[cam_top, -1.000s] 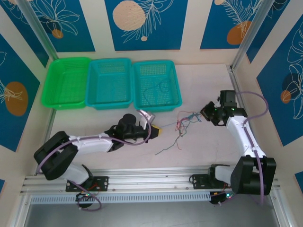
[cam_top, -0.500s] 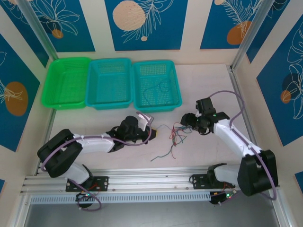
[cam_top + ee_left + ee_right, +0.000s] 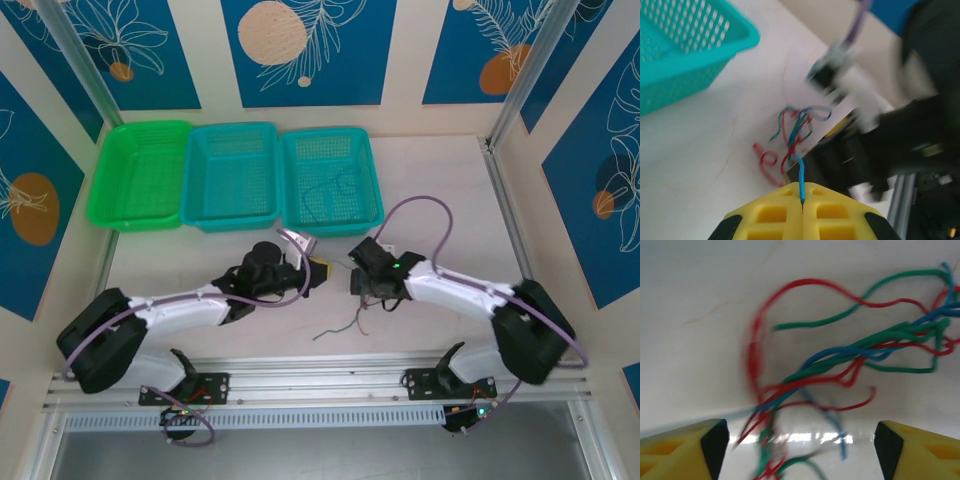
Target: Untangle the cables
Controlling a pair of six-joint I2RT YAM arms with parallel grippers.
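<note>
left tool [image 3: 802, 202] clamped on blue cable [image 3: 801, 180], which runs straight up-frame into tangle [image 3: 795, 125]; right tool [image 3: 801, 437] wide open, tangle dead ahead, just above its fingers.

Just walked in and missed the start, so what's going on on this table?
Two robot arms are working on a tangle of thin coloured cables lying on the table. The left gripper is shut on the end of a blue cable leading out of the tangle. The right gripper is open, its fingers either side of the bundle. One dark cable lies apart in the rightmost teal basket.
</note>
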